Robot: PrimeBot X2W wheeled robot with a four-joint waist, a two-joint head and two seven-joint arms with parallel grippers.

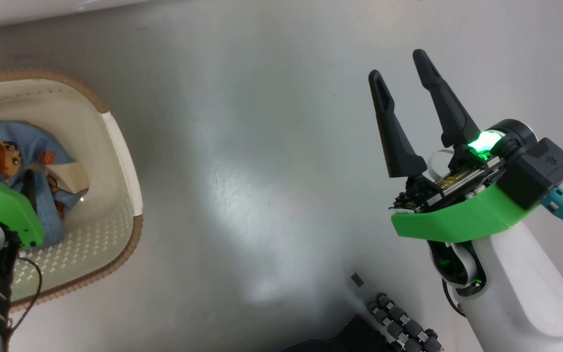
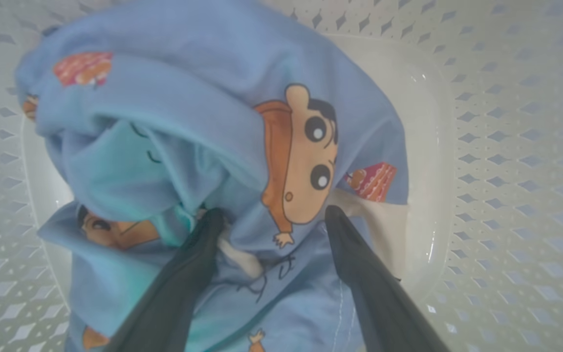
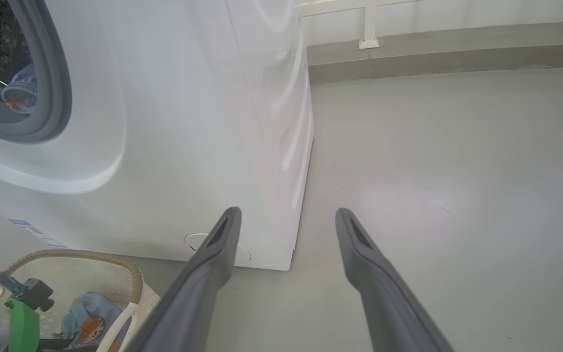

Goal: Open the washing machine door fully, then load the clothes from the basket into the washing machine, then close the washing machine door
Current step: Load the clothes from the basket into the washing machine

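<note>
Left gripper (image 2: 271, 215) is wide open, holding nothing, with its tips at the clothes (image 2: 203, 73) inside the basket (image 1: 121, 146), walls close around. Right gripper (image 1: 398, 64) is wide open and empty over free floor (image 1: 262, 171), near the machine (image 3: 188, 122) corner.

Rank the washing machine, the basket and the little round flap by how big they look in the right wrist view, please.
1. washing machine, by far the largest.
2. basket, cut off at the edge and nearer the camera.
3. round flap, smallest, partly behind the right gripper.
</note>
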